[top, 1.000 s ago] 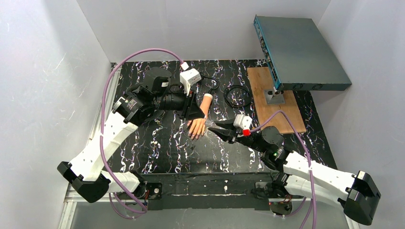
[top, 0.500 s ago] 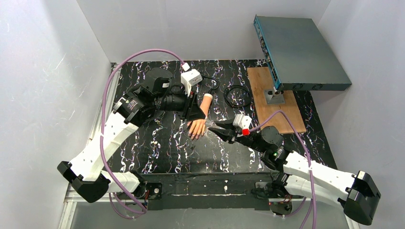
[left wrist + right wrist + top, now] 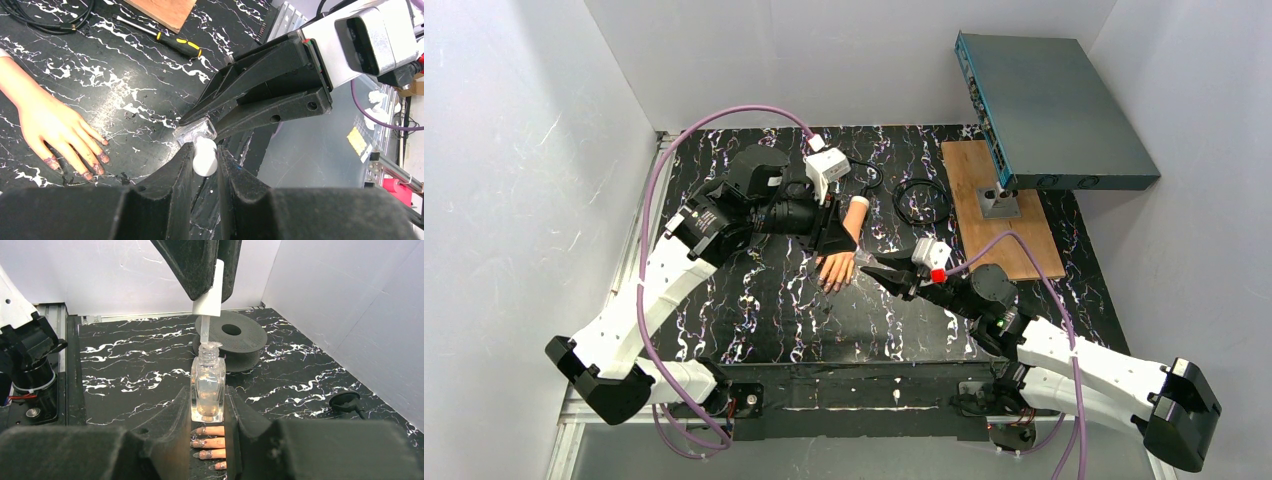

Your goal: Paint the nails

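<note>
**Left fingers**: clenched on white brush cap. Cap upright, with its stem running down into the open neck of the bottle.

**Right fingers**: clamped on either side of the clear polish bottle. Bottle upright, high above the worktop (contents look clear, with a dark bead at the base).

**Change:** against the view half a second back, left wrist sits slightly further right, nearer the bottle. Right arm and mannequin hand unmoved. Judged as brush at the bottle, either loading or lifting out; cannot tell which. No stroke begun.

**Nails**: tiny, dark purplish and smeary, at the tips of the splayed digits. Located mid-worktop, in the gap between the two arms' fingers and just to the near side of the left ones.

**Orientation:** palm down, flat on the black marbled worktop. Long axis runs far to near and leans slightly left. White wrist stub at the far end, fingertips towards the arm bases. Nails face up and so lie open to a brush from above.
</note>
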{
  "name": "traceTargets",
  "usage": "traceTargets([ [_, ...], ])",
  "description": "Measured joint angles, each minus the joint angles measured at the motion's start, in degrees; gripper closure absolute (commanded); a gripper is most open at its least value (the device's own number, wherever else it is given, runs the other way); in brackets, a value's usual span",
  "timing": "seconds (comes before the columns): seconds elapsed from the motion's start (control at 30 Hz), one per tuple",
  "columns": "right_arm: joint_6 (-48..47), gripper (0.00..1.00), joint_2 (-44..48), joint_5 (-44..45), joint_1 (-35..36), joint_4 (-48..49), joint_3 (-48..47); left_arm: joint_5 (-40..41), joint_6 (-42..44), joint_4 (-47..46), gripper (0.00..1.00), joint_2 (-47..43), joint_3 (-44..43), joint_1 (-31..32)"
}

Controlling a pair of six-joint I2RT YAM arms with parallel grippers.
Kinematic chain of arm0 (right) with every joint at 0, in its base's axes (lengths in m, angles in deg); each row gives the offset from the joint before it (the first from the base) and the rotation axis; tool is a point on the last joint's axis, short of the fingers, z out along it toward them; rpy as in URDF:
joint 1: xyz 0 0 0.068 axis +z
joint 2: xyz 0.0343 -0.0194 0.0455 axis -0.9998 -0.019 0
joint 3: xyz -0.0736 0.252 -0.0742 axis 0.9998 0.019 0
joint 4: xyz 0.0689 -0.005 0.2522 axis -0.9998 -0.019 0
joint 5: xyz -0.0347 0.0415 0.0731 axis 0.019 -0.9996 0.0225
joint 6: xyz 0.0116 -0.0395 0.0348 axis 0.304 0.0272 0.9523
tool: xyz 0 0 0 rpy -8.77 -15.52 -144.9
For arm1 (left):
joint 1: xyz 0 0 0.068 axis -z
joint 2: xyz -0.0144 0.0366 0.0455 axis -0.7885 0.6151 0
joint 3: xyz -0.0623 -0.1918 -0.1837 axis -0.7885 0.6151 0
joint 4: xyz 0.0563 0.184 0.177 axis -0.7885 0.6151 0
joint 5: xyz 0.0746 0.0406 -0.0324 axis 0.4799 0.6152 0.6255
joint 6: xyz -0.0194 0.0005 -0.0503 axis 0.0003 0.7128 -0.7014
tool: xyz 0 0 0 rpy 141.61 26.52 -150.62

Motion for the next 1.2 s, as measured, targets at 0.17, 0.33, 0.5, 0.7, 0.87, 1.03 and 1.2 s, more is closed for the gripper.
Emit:
traceTargets([
  [0.17,0.0,0.99,0.0,0.0,0.0,-0.3,-0.1,0.0,0.0,-0.5,1.00,0.1,0.0,0.3],
  [0.33,0.0,0.99,0.0,0.0,0.0,-0.6,-0.3,0.2,0.0,-0.7,1.00,0.2,0.3,0.6],
  [0.5,0.0,0.99,0.0,0.0,0.0,-1.2,-0.3,0.8,0.0,-0.8,1.00,0.2,0.7,0.6],
  [0.7,0.1,0.99,0.0,0.0,0.0,-1.1,-0.3,1.8,0.0,-0.8,1.00,0.2,0.7,0.7],
  [0.87,0.1,0.99,0.4,0.0,0.0,-1.1,-0.3,2.1,0.0,-0.8,1.00,0.2,0.9,0.8],
  [1.03,0.4,0.99,0.4,0.0,0.0,-1.2,-0.3,2.1,0.0,-1.6,1.00,0.2,1.8,1.0],
  [1.2,1.3,0.99,-0.3,-0.1,0.0,-1.2,-1.2,2.4,0.0,-2.0,1.00,0.6,2.3,1.6],
])
